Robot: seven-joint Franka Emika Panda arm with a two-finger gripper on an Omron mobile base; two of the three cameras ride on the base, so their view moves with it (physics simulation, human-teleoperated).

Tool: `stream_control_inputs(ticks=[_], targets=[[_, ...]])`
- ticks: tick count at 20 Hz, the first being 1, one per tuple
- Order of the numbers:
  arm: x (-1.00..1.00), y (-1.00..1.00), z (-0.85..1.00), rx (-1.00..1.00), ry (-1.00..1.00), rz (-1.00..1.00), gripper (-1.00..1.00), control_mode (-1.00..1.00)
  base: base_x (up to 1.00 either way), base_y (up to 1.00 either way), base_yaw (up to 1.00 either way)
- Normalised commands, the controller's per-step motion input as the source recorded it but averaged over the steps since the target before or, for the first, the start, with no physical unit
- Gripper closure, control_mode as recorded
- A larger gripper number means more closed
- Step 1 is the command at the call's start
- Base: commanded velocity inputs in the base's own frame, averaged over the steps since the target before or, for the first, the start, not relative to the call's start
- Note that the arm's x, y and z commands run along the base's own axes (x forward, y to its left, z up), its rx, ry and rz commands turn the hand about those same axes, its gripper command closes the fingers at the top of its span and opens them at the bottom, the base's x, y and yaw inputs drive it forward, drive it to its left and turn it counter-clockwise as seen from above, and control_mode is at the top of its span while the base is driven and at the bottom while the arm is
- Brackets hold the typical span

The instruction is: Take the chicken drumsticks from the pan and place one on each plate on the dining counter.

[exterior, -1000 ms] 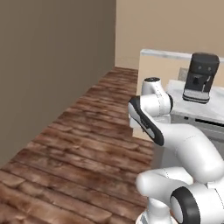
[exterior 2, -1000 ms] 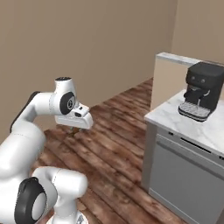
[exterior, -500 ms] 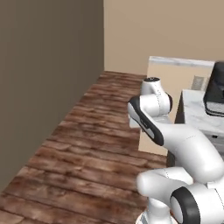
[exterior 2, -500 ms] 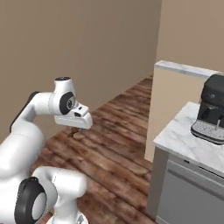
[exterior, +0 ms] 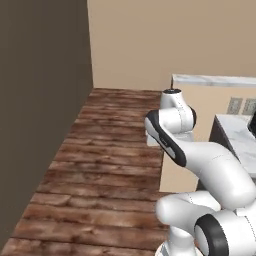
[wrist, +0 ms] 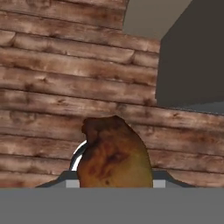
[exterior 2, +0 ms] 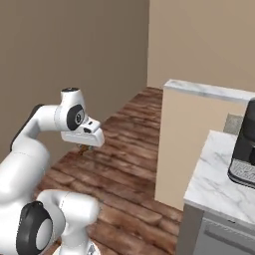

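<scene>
Left base view: the white arm folds forward over the wooden floor [exterior: 100, 165], and its own links hide the hand, so from here I cannot tell how the gripper stands. A marble-topped table [exterior: 240, 137] sits at the right edge.

Right base view: the gripper [exterior 2: 85, 146] hangs below the wrist, over the floor and well apart from the table at the right. A small orange-brown bit, the chicken drumstick [exterior 2: 83, 147], peeks out under the hand. A dark coffee machine [exterior 2: 245, 149] stands on the marble top.

Hand view: the drumstick [wrist: 114, 157] sits pinched between the fingers at the bottom of the view, the floor planks behind it. Its long axis runs along the gripper's line of sight, with the narrower knobby end pointing away from the hand and the plump body toward the palm. I judge it light, somewhat soft and probably greasy, so it could slip; the thick middle, where it seems to be held, looks the safest place to grip
</scene>
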Motion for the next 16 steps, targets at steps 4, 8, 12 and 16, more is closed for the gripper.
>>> stream_control_inputs(ticks=[4, 8, 12, 16], targets=[[0.00, 0.00, 0.00, 0.00, 0.00, 0.00, 1.00, 1.00, 1.00, 0.48, -0.34], [0.00, 0.00, 0.00, 0.00, 0.00, 0.00, 1.00, 1.00, 1.00, 0.55, -0.26], [0.00, 0.00, 0.00, 0.00, 0.00, 0.00, 1.00, 1.00, 1.00, 0.56, -0.27], [0.00, 0.00, 0.00, 0.00, 0.00, 0.00, 1.00, 1.00, 1.00, 0.50, -0.32]])
